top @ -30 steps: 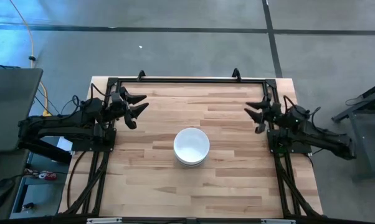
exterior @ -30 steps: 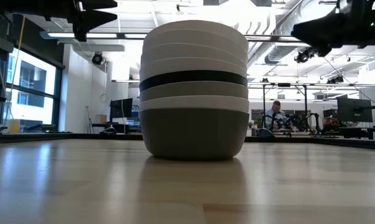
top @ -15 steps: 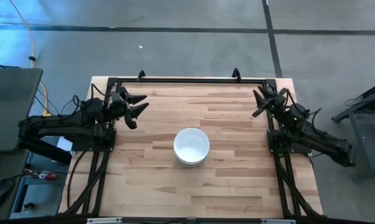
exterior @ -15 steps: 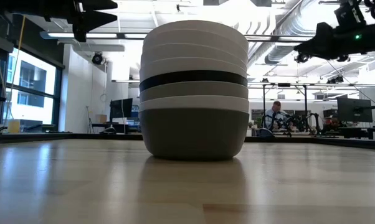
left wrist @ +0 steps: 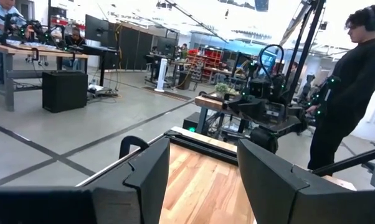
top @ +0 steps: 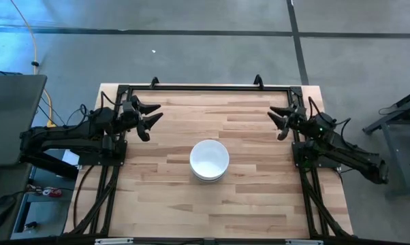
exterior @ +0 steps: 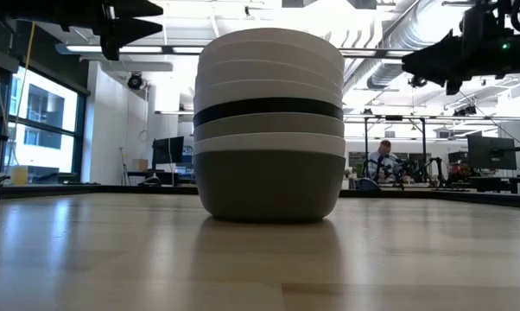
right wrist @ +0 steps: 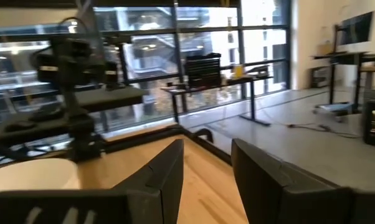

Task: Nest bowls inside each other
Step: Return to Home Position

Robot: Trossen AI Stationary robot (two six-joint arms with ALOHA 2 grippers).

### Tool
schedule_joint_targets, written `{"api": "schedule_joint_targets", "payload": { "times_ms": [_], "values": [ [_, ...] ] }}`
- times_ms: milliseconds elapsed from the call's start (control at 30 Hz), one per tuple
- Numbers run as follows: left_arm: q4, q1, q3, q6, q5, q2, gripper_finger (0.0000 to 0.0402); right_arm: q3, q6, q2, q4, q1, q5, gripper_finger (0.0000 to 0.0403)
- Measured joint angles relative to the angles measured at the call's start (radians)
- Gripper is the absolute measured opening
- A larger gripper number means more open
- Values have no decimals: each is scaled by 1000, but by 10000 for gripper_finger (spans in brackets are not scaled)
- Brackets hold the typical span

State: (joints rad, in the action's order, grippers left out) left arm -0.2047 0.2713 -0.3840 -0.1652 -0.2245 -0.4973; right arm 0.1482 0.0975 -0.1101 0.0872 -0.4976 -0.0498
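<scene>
The bowls (top: 209, 160) stand nested in one stack near the middle of the table (top: 253, 197), touched by neither arm. From table height the stack (exterior: 269, 125) shows a darker grey bowl (exterior: 269, 186) at the bottom, a black rim (exterior: 269, 110) about midway and white bowls above it.

The left gripper (top: 152, 113) hovers near the table's far left edge, well apart from the stack. Its fingers (left wrist: 144, 180) are partly open with only bare wood between them. The right gripper (top: 276, 124) hangs near the far right edge, likewise well clear, and its fingers (right wrist: 166, 177) are parted and hold nothing. The two grippers point inward across the table toward each other, and the stack sits between them, nearer the front edge. A person (left wrist: 349, 93) in dark clothes stands beyond the right arm.
</scene>
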Motion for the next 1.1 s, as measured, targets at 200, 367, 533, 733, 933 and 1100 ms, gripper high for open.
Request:
{"api": "schedule_joint_targets", "payload": {
  "times_ms": [200,367,533,733,933,1100],
  "values": [
    [-2,0,0,-8,-11,0,177,0,-6,-1,-13,98,46,125],
    [-2,0,0,-16,-17,0,177,0,-9,-1,-42,172,100,125],
    [-3,0,0,-24,-23,0,177,0,-3,-1,-38,234,108,125],
    [-3,0,0,-25,-27,0,177,0,4,-1,-39,319,159,125],
    [-3,0,0,-25,-33,0,177,0,11,-1,-48,409,211,125],
    [-3,0,0,-24,-39,0,177,0,0,-2,-85,465,290,125]
  ]
}}
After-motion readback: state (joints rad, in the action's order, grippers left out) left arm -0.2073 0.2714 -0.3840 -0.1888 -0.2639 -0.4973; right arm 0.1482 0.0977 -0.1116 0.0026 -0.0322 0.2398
